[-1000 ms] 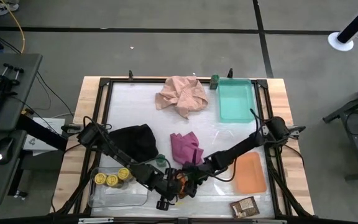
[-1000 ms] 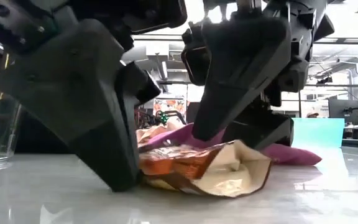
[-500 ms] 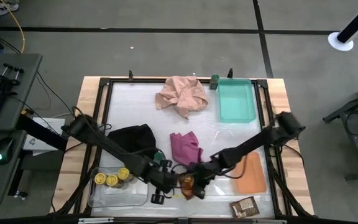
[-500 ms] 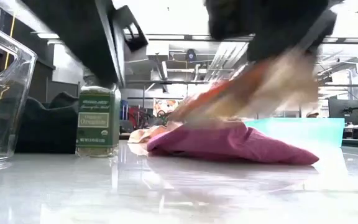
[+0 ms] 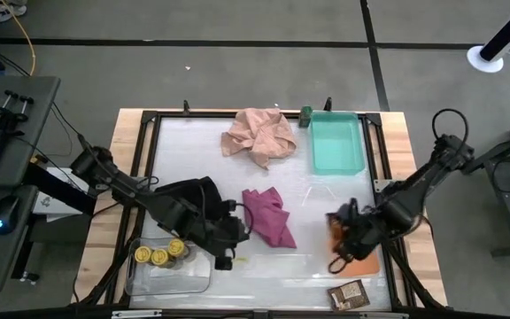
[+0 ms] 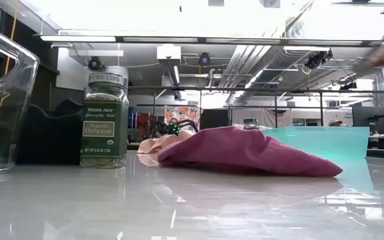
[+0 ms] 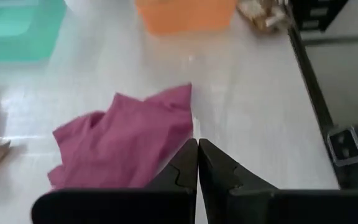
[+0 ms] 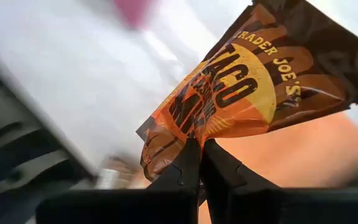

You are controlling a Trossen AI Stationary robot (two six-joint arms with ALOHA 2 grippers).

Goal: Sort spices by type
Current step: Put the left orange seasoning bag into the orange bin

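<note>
My right gripper is shut on a flat brown-orange spice packet, which it holds above the left edge of the orange tray. My left gripper is shut and holds nothing; it hangs above the table between the clear tray and the magenta cloth. A second packet lies flat near the front edge. Three yellow-lidded jars stand in the clear tray. One dark-green jar stands on the table, and another stands beside the teal tray. My right gripper pinches the packet's crumpled end between its two fingers. The fingers point steeply down from above. The rest of the packet reaches out past the fingertips with its printed face showing, and it is lifted clear of the table and the tray.
A black cloth lies under my left arm. A pink cloth lies at the far side, left of the teal tray. Bare table lies between the magenta cloth and the orange tray.
My right gripper has lifted the packet off the table near the front edge. It has carried the packet up and toward the table's right, over the orange tray, and has tipped to point more steeply down. My left gripper has risen off the packet and moved slightly toward the far side.
</note>
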